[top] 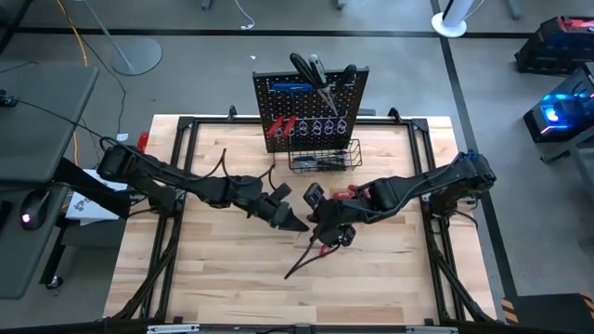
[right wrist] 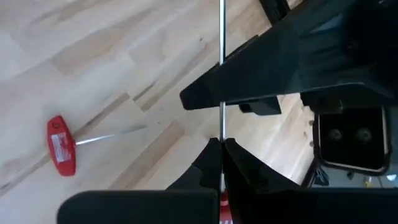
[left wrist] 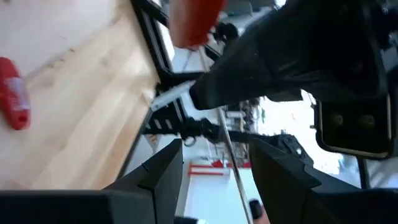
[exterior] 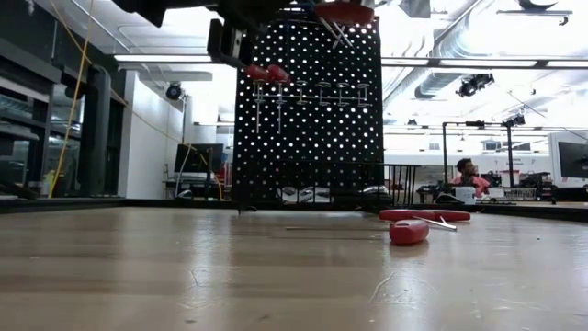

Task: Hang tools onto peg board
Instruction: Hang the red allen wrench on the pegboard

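On the board (top: 312, 102) at the far side of the table (top: 223, 278), some tools already hang. A blue key (top: 290, 87) sits near the top, black-handled pliers (top: 311, 69) stick up above the board, and red handles (top: 281, 128) hang in a row beside metal loops. The wire basket (top: 325, 155) at the foot of the board holds some dark things too, but I cannot tell what they are.

So part of the job looks done, and more is left. In the middle of the table, the two arms meet up in the air. The right gripper (right wrist: 221, 149) is pressed together on a thin silver rod. This is the shaft of a red tool (right wrist: 221, 68), and its red handle shows in the left wrist view. The left gripper (left wrist: 217, 163) has its fingers spread, one on each side of that same rod, not pinching it. It looks like a hand-over between the two arms.

Two more red tools (exterior: 415, 222) lie flat on the wood, close together, well apart from the board. One of them is a red T-handle (right wrist: 61, 154) with a thin metal stem. These need hanging as well.

The board is black, stands upright and is full of small holes.
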### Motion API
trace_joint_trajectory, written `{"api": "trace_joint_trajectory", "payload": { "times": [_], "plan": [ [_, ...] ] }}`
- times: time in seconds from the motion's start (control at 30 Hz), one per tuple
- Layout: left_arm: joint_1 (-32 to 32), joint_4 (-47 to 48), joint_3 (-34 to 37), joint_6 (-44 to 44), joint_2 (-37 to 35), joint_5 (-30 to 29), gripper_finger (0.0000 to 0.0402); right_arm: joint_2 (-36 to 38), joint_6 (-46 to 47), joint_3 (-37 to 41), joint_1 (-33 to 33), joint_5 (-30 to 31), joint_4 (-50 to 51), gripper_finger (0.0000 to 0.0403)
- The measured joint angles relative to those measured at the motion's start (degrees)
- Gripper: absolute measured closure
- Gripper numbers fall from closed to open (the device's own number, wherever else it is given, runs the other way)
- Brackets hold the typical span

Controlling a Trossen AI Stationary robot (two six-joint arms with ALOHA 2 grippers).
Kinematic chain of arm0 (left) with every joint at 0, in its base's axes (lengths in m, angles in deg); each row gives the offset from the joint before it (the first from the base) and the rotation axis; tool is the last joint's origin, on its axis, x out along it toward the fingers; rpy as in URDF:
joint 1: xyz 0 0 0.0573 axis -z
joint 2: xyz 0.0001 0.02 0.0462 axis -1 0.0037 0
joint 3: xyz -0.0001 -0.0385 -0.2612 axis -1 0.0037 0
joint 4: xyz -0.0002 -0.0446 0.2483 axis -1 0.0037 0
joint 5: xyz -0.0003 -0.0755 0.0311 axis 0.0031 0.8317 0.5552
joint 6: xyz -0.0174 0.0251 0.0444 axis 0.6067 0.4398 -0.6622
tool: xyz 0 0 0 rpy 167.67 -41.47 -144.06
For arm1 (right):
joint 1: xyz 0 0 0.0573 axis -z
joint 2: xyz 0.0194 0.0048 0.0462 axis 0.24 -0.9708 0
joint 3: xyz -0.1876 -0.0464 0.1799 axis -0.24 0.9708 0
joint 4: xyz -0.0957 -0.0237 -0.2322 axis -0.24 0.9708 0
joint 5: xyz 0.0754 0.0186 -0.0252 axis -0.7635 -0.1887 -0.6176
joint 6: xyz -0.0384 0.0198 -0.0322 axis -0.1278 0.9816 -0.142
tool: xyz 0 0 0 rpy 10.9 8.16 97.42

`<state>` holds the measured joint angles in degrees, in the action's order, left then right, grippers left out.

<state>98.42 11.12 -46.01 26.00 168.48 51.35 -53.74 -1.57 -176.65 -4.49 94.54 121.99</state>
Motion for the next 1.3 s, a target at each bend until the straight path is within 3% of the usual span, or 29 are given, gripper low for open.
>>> {"api": "trace_joint_trajectory", "payload": {
  "times": [0.2, 0.63, 1.3],
  "plan": [
    [1.1, -1.3, 0.0, 0.3, 0.5, 1.2, 0.0247, -0.6, -0.3, 0.0, -0.2, -0.6, 0.1, 0.0403],
    [1.3, -0.7, 0.0, -1.1, 0.5, 3.5, 0.0371, -1.4, -0.4, 0.0, -0.5, -1.5, -1.0, 0.0403],
    [1.3, -0.7, 0.0, -1.2, 0.8, 3.4, 0.0382, -1.4, -0.5, 0.1, -0.3, -1.6, -3.0, 0.0403]
  ]
}}
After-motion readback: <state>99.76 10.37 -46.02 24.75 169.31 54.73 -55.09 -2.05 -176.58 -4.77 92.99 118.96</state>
